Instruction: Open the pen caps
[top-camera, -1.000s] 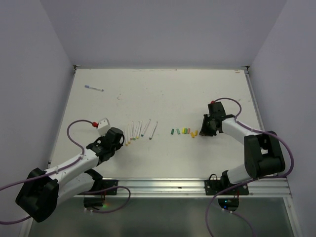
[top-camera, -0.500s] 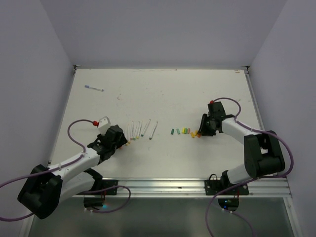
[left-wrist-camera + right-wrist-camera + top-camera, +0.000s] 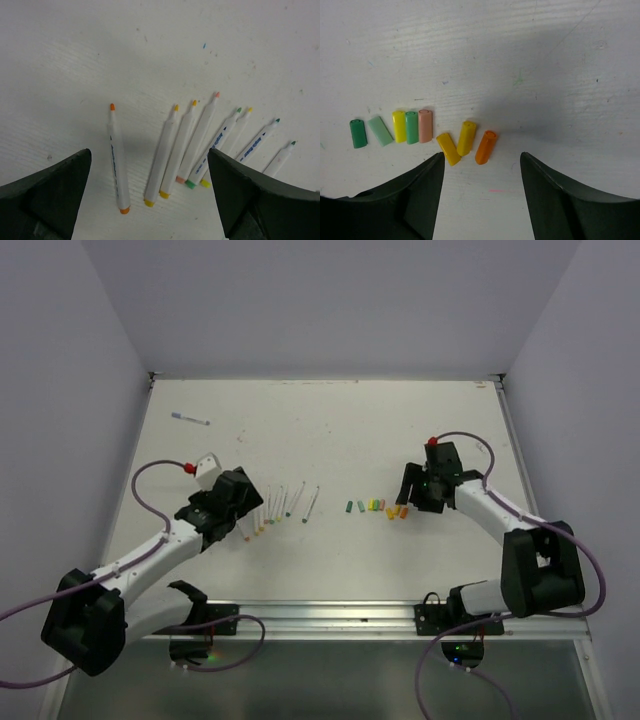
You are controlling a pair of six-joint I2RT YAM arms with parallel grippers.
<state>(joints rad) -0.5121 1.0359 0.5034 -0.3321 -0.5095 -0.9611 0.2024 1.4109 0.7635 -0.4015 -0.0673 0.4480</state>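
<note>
Tabletop [image 3: 400, 420] holds pens [image 3: 198, 136] and pen caps [image 3: 425, 126] well apart, both away from edges.

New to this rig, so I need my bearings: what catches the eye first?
A row of eight coloured pen caps lies on the white table in front of the open right hand. To the left, uncapped pens fan out in front of the open left hand, one orange-tipped pen apart from the rest.

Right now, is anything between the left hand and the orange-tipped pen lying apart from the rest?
Nothing visible does. The orange-tipped pen lies alone on bare table below the open left hand, with a gap to the other pens.
</note>
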